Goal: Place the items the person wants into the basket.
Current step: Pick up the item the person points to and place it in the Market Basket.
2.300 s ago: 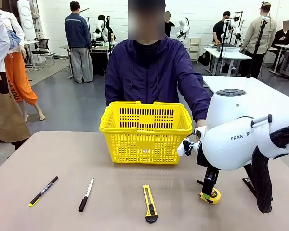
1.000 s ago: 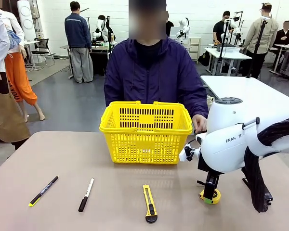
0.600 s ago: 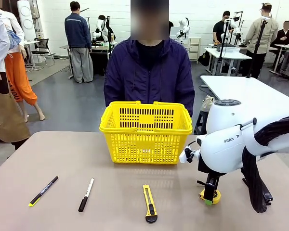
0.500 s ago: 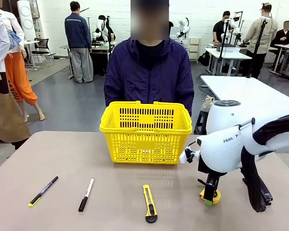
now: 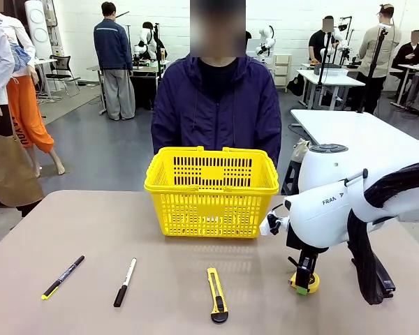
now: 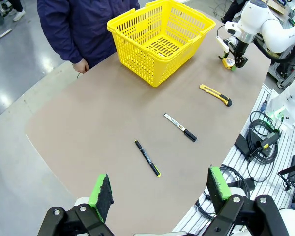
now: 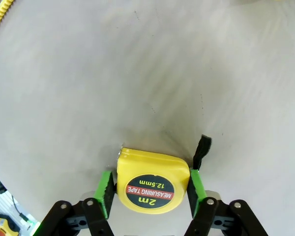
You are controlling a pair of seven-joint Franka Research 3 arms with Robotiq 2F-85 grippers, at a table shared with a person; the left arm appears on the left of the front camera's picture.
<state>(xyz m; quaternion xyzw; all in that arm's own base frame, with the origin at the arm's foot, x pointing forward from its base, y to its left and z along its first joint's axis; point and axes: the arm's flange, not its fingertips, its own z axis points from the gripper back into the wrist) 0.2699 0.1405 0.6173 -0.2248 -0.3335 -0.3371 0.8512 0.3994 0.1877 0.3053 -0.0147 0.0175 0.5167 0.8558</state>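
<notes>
The right hand (image 7: 151, 191) pinches the yellow-and-black tape measure (image 7: 152, 172) between its green pads, and the case appears to rest on the tabletop (image 7: 137, 73). The left hand (image 6: 160, 186) hangs spread and empty, high above the near edge. In the front view the tape measure sits at 4 o'clock from the yellow shopping basket (image 5: 211, 202), the utility knife (image 5: 216, 294) at 6 o'clock and the black marker (image 5: 63, 277) at 8 o'clock. The basket looks empty, so the task seems barely begun: the first item is gripped but not lifted, and every drop remains.
</notes>
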